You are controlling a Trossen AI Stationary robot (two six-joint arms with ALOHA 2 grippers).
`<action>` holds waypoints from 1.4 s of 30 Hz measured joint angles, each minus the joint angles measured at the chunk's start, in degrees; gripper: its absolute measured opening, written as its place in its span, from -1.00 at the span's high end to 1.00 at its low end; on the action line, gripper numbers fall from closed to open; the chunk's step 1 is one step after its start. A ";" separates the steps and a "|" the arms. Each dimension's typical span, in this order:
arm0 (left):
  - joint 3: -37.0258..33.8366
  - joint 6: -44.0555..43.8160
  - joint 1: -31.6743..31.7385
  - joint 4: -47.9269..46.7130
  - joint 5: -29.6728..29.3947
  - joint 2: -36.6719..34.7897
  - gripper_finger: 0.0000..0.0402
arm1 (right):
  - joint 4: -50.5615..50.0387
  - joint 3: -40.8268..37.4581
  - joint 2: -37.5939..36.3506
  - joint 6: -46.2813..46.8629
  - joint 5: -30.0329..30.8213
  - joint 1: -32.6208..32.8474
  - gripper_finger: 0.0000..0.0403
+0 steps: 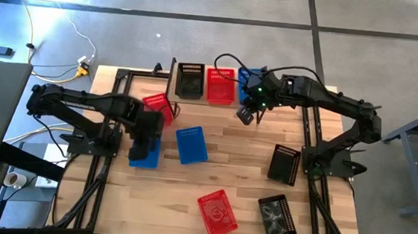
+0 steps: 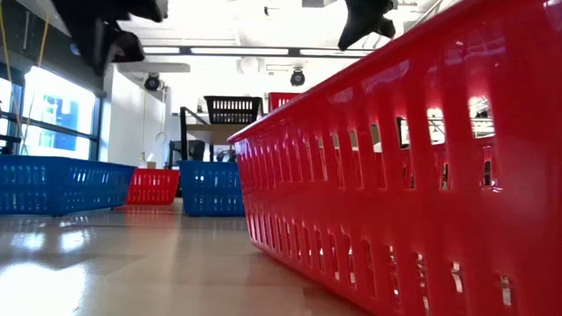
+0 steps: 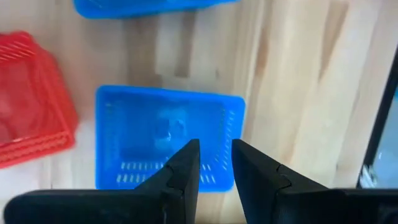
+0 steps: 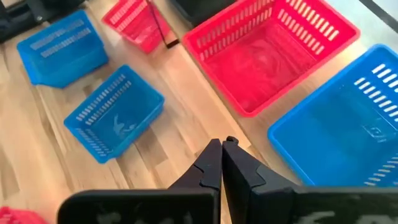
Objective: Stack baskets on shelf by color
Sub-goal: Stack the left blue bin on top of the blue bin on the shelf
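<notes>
A lab or workshop — grey concrete floor (image 1: 127,21) with loose yellow cable (image 1: 30,13) upper left, black-framed wooden bench (image 1: 242,164), ceiling strip lights (image 2: 246,50).

Bright and even from overhead. Ceiling light strips (image 2: 263,50) and a window (image 2: 53,114) blown out white in the low view, with glare across the worktop (image 2: 132,263). Nearest red basket (image 2: 421,175) looming soft and out of focus. Blue basket (image 3: 168,134) blurred in the left wrist view. Only faint shadows.

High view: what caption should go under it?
Left gripper hovers over a blue basket; three baskets sit on the shelf.
</notes>
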 joint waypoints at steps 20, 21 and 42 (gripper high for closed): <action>-1.07 -15.89 -16.43 1.96 -5.80 0.00 0.43 | 0.11 0.00 0.00 -2.23 -1.07 0.66 1.00; -1.91 -16.59 -16.98 2.88 -6.30 0.00 0.42 | 0.13 0.00 0.00 -2.51 -1.11 0.66 1.00; -21.54 -25.97 -25.28 19.86 -6.58 0.00 0.43 | 0.46 0.00 0.02 -3.89 -2.03 0.66 1.00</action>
